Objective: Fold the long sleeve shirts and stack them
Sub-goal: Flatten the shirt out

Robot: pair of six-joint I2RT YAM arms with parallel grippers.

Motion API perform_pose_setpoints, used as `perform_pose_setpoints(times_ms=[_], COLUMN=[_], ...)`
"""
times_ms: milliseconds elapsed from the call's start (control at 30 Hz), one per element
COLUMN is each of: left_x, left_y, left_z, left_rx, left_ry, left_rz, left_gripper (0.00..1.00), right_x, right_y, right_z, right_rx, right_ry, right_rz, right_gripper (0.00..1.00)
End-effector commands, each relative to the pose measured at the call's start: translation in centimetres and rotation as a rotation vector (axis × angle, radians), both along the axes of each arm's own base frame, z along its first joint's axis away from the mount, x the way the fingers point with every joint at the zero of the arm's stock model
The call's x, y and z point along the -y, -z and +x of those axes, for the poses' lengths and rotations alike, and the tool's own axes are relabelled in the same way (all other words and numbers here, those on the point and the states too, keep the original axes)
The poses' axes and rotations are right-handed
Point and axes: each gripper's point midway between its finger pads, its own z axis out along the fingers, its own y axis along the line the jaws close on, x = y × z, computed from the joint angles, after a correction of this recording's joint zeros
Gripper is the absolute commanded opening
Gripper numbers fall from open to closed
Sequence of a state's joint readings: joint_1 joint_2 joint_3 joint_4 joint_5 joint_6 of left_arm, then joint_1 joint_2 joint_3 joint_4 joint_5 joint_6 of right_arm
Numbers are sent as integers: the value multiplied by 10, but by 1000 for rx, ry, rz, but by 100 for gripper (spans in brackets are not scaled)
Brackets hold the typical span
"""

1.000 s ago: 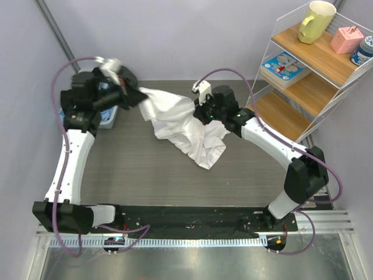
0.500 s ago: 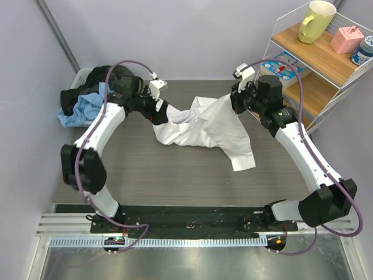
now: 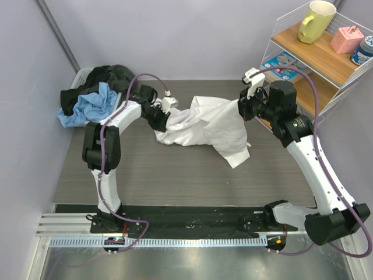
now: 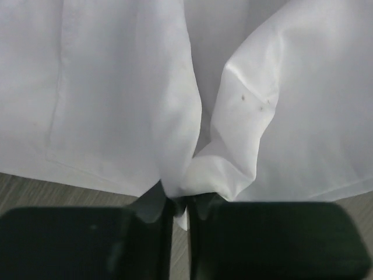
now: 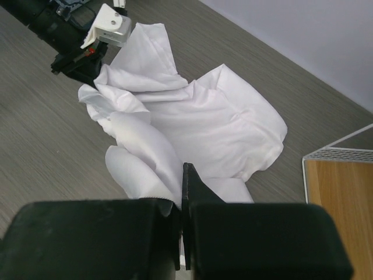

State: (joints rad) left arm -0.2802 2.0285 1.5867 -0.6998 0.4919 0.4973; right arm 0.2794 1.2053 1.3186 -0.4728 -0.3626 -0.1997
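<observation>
A plain white long sleeve shirt [image 3: 204, 125] lies crumpled on the grey table, stretched between both arms. My left gripper [image 3: 165, 118] is shut on its left edge; in the left wrist view a pinch of white cloth [image 4: 192, 175] sits between the black fingers [image 4: 81, 242]. My right gripper [image 3: 243, 109] is shut on the shirt's right edge, lifted above the table; the right wrist view shows the cloth [image 5: 210, 128] hanging down from the closed jaws. A sleeve end [image 3: 236, 157] trails toward the front.
A pile of dark and light blue garments [image 3: 90, 96] fills a bin at the back left corner. A wire shelf [image 3: 309, 70] with a yellow mug, pink box and books stands at the back right, close to my right arm. Purple cables loop over both arms.
Both grippers keep hold of the shirt. The left arm has folded so its gripper sits slightly further right; the right gripper has moved a little right and up, spreading the cloth.
</observation>
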Motion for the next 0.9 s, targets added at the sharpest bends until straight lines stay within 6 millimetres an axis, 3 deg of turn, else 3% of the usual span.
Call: perform_pose_setpoints(times_ms=[0, 100, 133, 200, 267, 333, 367, 400, 433, 500, 533, 600, 633, 733, 767, 800, 833, 867], left_x=[-25, -37, -37, -36, -30, -10, -3, 3, 1, -8, -26, -35, -53, -76, -80, -80, -79, -80], left_y=[-58, -64, -86, -98, -109, -134, -129, -150, -149, -139, -137, -138, -117, -100, -74, -79, -72, -53], left_z=[-45, -109, -125, -144, -140, -118, -104, -84, -70, -56, -51, -74, -89, -124, -149, -149, -153, -166], left_rx=[-37, -121, -92, -121, -116, -50, -95, -36, -25, -38, -55, -78, -129, -18, -71, 27, 57, 37], left_ry=[-37, -3, -13, -45, -153, -184, -261, -282, -299, -260, -273, -104, -104, 43, 62, 82, 109, 123], left_rz=[-65, -38, -55, -60, -30, -72, -83, -110, -101, -63, -82, -167, -159, -65, -49, -43, -12, 18], left_gripper=[5, 0, 0, 0, 4, 29, 52, 56, 59, 64, 67, 70, 71, 72, 72, 72, 71, 70], right_x=[24, 37, 40, 45, 52, 60, 62, 64, 65, 72, 72, 76, 75, 66, 64, 63, 62, 61], right_y=[-71, -91, -94, -103, -106, -101, -104, -102, -102, -94, -89, -81, -71, -55, -55, -52, -47, -45], right_z=[-33, -54, -58, -63, -58, -44, -38, -32, -26, -13, -10, -5, -4, -3, -2, -1, 0, 1], right_rx=[198, 262, 272, 301, 322, 323, 339, 340, 345, 328, 318, 303, 283, 250, 251, 246, 239, 236], right_ry=[65, 111, 121, 145, 193, 250, 272, 288, 296, 340, 343, 372, 365, 328, 322, 317, 314, 314], right_rz=[16, 38, 44, 55, 48, 27, 26, 15, 1, -39, -50, -68, -74, -53, -47, -43, -45, -45], right_gripper=[1, 1, 1, 1, 1, 1, 1, 1, 1, 1, 1, 1, 1, 1, 1, 1, 1, 1])
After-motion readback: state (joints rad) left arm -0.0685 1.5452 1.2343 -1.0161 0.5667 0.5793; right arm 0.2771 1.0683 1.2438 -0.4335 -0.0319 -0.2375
